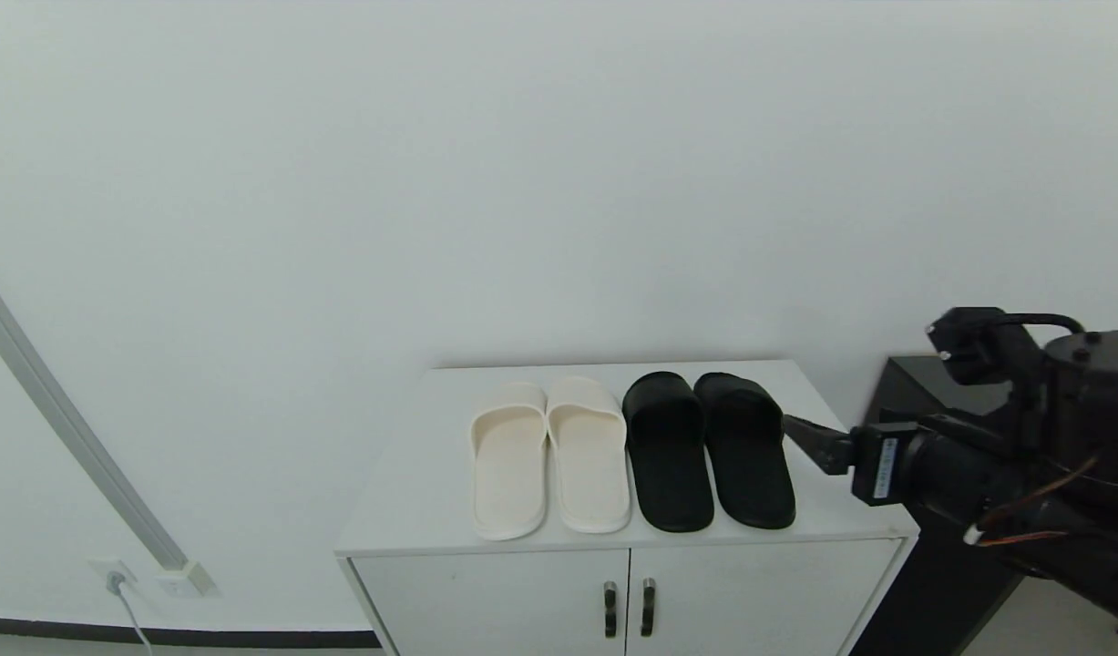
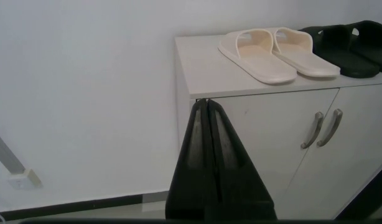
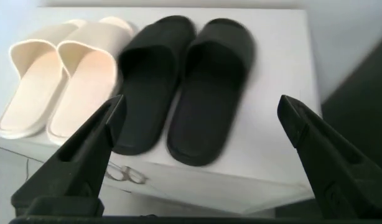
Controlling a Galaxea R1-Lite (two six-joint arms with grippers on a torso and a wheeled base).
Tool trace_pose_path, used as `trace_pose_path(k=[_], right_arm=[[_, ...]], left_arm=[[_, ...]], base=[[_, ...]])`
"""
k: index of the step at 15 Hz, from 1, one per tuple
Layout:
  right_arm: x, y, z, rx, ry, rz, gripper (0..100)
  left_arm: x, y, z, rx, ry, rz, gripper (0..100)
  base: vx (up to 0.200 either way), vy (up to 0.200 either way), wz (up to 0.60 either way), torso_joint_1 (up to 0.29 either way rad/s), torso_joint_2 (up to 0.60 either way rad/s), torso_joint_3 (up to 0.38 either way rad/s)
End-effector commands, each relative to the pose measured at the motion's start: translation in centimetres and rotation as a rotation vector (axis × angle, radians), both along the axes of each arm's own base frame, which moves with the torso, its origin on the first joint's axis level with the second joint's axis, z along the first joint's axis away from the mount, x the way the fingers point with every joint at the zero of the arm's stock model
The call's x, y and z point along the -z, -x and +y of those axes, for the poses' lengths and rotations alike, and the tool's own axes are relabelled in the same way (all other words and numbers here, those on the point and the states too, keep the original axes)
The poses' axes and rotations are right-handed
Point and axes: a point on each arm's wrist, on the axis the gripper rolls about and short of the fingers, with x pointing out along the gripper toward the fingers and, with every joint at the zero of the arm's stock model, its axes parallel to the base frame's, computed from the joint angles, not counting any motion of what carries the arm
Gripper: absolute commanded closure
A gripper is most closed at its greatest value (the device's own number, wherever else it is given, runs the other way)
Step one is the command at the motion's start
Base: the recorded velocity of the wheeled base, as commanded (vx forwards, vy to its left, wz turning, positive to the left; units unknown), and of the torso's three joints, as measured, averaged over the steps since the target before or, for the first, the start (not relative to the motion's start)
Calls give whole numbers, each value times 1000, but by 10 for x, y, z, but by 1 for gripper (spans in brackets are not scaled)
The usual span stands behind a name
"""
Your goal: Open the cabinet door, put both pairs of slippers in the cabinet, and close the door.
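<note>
A white pair of slippers (image 1: 549, 456) and a black pair of slippers (image 1: 709, 451) lie side by side on top of the white cabinet (image 1: 413, 492). Its two doors are shut, with handles (image 1: 629, 608) at the middle. My right gripper (image 1: 795, 428) hovers open just right of the black pair, above the cabinet's right edge. In the right wrist view the right gripper (image 3: 201, 102) frames the black slippers (image 3: 185, 81) with wide-apart fingers. My left gripper (image 2: 208, 106) is shut and empty, low in front of the cabinet's left corner (image 2: 194, 93).
A black piece of furniture (image 1: 914, 383) stands close against the cabinet's right side. A plain white wall is behind. On the left, a cable duct (image 1: 66, 419) runs down the wall to a socket (image 1: 112, 576) near the floor.
</note>
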Motion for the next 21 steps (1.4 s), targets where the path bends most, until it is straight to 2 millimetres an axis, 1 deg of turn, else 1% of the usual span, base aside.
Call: trace_pose_path(k=[1,2,3,4,7,9,12,14,16,17,21], right_arm=[[16,-20,36,1,30,38,0],[18,-23,40,10,31,38,0],[24,-36,50,52,35,19,0],[28,-41,54,83,43,9,0],[39,-51,64,104,56,4,0],[55,-58,71,103,85,32,0],[75,-82,80,120,99,15,0],[82,-102,86,135,93,-14,0],[87,-117,93,141,92,-21,0],[89,-122,94,143,90,-21,0],[97,-132,93,130,88,-8,0]], left_arm=[[0,0,0,0,0,2,100],[0,0,0,-1,0,2,100],[0,0,0,-1,0,2,100],[0,0,0,-1,0,2,100],[0,0,0,0,0,2,100],[0,0,0,0,0,2,100],[0,0,0,0,0,2,100],[0,0,0,0,0,2,100],[0,0,0,0,0,2,100],[0,0,0,0,0,2,100],[0,0,0,0,0,2,100]], base=[[0,0,0,0,0,0],[0,0,0,0,0,0],[0,0,0,0,0,0],[0,0,0,0,0,0],[0,0,0,0,0,0],[0,0,0,0,0,0],[0,0,0,0,0,0],[0,0,0,0,0,0],[0,0,0,0,0,0],[0,0,0,0,0,0],[0,0,0,0,0,0]])
